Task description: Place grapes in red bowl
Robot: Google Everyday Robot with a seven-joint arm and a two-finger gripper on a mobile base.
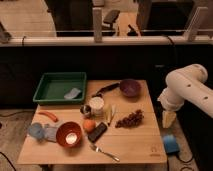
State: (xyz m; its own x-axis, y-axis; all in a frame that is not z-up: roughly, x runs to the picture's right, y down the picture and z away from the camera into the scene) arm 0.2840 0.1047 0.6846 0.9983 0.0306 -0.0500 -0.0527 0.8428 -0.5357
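One bunch of grapes (130, 119) is the job. It lies flat on the table (142, 146), right of the red bowl (68, 134) and a bit further back, well apart from it; an orange (89, 124) and a dark bar (97, 132) sit btwn bunch and bowl. Gripper (168, 119) hangs far right of the bowl, past the table's right edge, beyond the grapes and not touching them. Can't tell if it's released or clenched, tho nothing seems to be in it. Handling, my guess: bunch is light, soft and lumpy, not stiff, so the ends will prob. droop once lifted. Skins look smooth, so slippery, and single berries may squash or pop off the stem under a hard squeeze. Best hold is approx mid-length, across the narrow width where the bulk is, w/ gentle pressure so both ends hang balanced. Bunch looks about as long as the bowl is wide, so it needs dropping centred or one end may ride the rim. The path to the bowl crosses the orange and bar, so it wants enough height. Writing: none readable. A white cup (96, 105) just behind-right of the bowl shows no legible label, and a small dark mark on the table's front edge, far right of the bowl, is too small to make out.
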